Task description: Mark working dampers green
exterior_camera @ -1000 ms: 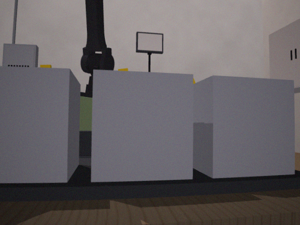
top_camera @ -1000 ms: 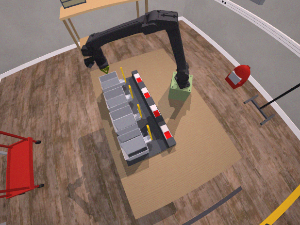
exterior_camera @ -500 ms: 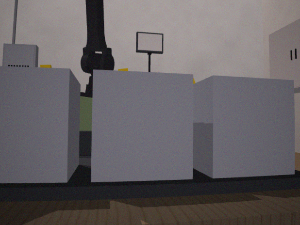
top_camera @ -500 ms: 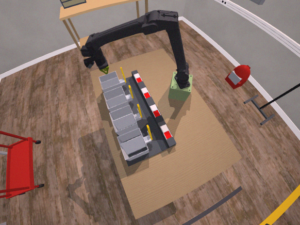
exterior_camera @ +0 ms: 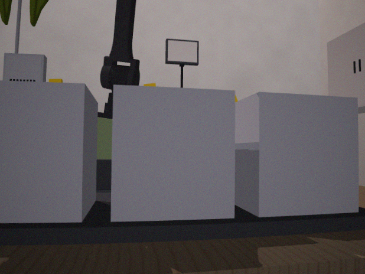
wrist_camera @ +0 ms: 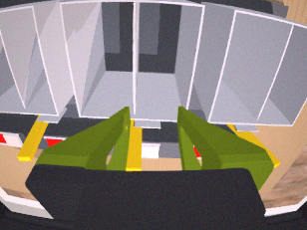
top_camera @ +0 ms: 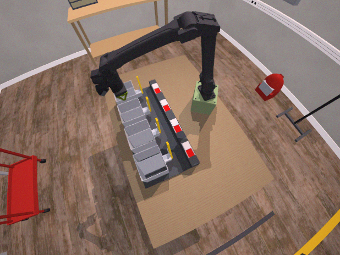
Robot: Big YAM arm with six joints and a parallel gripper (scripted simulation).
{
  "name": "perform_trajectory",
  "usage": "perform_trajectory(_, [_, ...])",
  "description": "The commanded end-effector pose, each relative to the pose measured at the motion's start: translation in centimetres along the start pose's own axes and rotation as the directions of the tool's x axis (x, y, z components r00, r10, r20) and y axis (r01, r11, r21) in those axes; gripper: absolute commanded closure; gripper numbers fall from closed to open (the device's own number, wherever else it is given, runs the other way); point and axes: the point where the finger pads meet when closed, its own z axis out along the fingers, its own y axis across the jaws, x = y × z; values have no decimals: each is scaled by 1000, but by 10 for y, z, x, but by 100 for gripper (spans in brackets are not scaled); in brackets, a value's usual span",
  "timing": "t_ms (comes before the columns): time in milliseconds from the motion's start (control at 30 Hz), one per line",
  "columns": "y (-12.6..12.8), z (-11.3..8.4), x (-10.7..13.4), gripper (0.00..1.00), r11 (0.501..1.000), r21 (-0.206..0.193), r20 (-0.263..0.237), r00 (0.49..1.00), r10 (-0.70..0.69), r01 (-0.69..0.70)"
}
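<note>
The end effector is in the upper left of the top frame, over the upper end of the row of dampers. The yellow levers lie to its right there, between the dampers and the sliders. The nearest pair is just beside it; the other two run down toward the lower centre.

In the wrist frame the middle lever's long axis runs up and down the picture, in the gap between the two fingertips as seen, closer to the left-hand one. Whether either fingertip touches it I cannot tell. The fingers stand partly spread, with nothing pinched between them.

The single arm rises from its green base at right of centre, arches over the upper part of the top frame and drops steeply at the wrist, so it reaches across the sliders to the dampers.

All four sliders show red. The step in hand looks like testing a lever; the coming move probably calls for a shift rightward in the top frame, keeping the fingers off the thin damper walls, which a low sweep could knock out of line.

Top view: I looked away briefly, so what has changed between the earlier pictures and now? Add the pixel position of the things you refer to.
The pincer [top_camera: 121, 96] [wrist_camera: 153, 114] has moved down the picture, from beside the topmost duct damper [top_camera: 130, 87] to overlapping it in that view. Nothing appears to have been taken hold of or let go. The status sliders [top_camera: 166, 107] [wrist_camera: 151, 150] still show red, and the dampers and yellow levers [top_camera: 148, 104] [exterior_camera: 149, 85] [wrist_camera: 134, 148] look unmoved.
</note>
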Motion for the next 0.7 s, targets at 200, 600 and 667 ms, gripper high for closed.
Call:
perform_trajectory(200, [21,-13,3,64,997,22,39,996,74,-75])
perform_trajectory(600, [26,-6,2,64,998,16,27,997,66,-67])
perform_trajectory(667, [25,-6,2,64,998,16,27,998,65,-66])
